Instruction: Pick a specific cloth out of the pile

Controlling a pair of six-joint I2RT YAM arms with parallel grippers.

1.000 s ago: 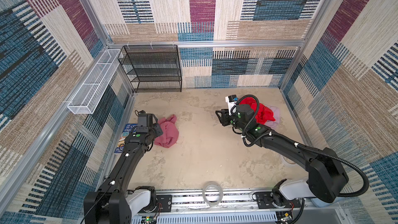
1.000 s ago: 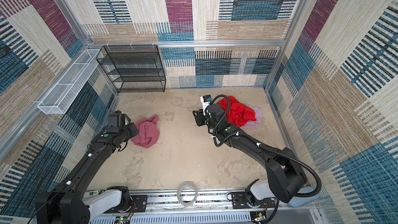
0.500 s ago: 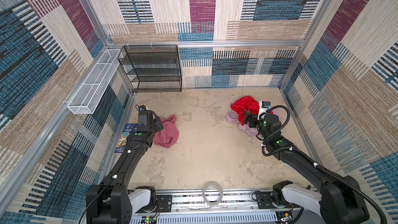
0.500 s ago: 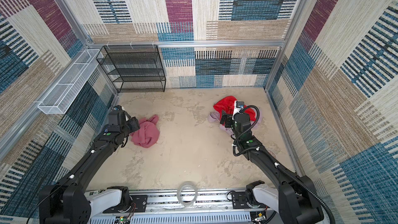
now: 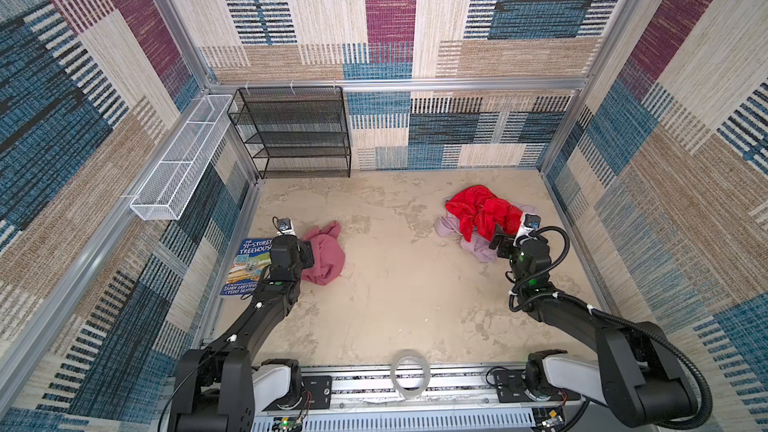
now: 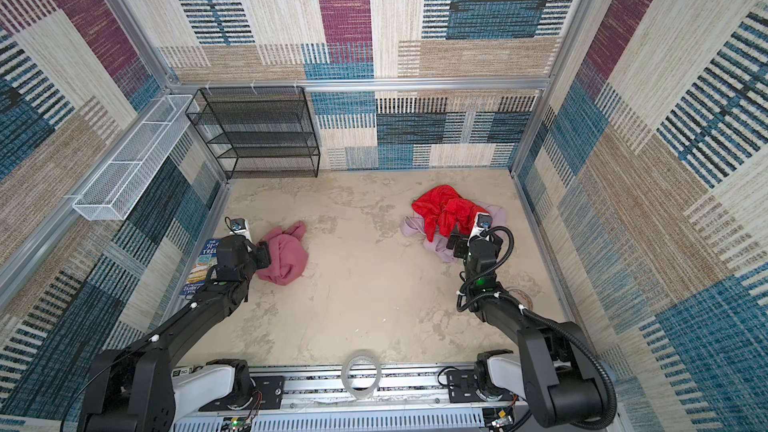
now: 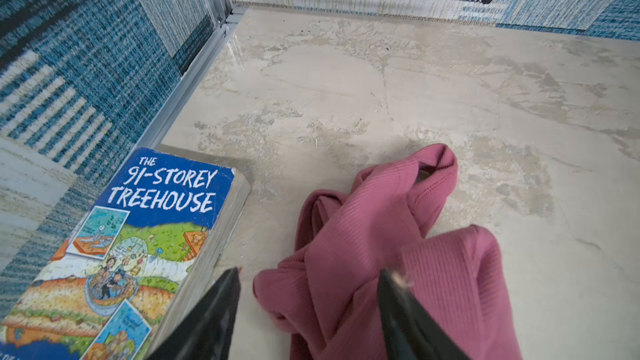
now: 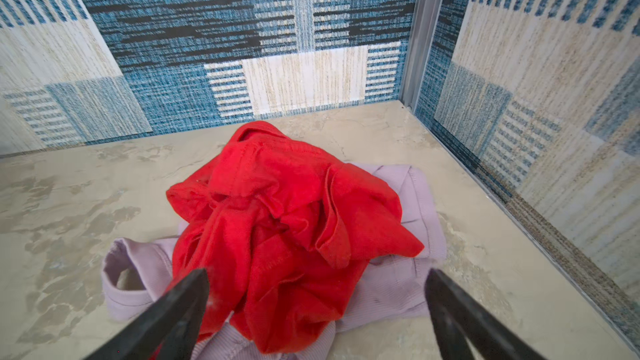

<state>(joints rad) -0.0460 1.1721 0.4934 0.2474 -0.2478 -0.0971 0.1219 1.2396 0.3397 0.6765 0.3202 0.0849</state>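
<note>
Now left end effector [image 7: 309,269] gapes over ribbed cloth [image 7: 363,223]; right end effector [image 8: 317,270] gapes at crumpled pile [image 8: 277,195]

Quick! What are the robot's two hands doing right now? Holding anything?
Left gripper: open, holding nothing, at the pink cloth.
Right gripper: open, holding nothing, at the red cloth.

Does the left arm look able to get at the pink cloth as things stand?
Probably yes: the left gripper hangs open right over the pink cloth, which lies alone on the table; the book beside it lies clear.
</note>
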